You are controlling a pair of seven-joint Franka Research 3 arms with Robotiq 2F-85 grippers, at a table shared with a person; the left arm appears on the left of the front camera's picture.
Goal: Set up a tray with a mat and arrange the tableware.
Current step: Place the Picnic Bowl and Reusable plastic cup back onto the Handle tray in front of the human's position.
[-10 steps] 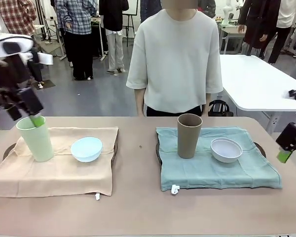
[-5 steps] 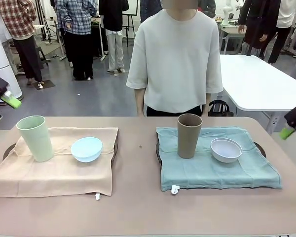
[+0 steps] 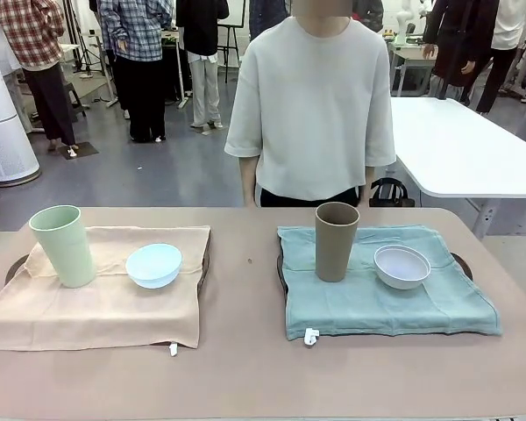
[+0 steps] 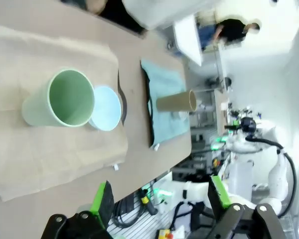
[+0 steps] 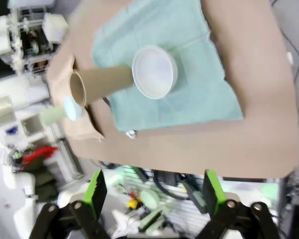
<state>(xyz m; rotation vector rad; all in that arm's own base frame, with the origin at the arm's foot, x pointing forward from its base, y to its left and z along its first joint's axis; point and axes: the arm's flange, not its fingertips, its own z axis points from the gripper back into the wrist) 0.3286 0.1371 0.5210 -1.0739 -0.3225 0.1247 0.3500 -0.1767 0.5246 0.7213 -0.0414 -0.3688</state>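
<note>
Each mat-covered tray looks ready for one diner: the green cup (image 3: 62, 246) stands at nine o'clock of the blue bowl (image 3: 153, 265), the brown cup (image 3: 336, 241) likewise beside the white bowl (image 3: 401, 266), while both grippers' fingers (image 4: 101, 200) (image 5: 95, 192) hang wide open, empty, probably high above the desk (image 3: 245, 368).

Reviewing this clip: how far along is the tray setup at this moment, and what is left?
Looks finished. The beige mat carries the green cup and blue bowl; the teal mat carries the brown cup and white bowl, all upright. Nothing is in hand: the left end effector and right end effector are open, above the table. Nothing visibly remains.
</note>
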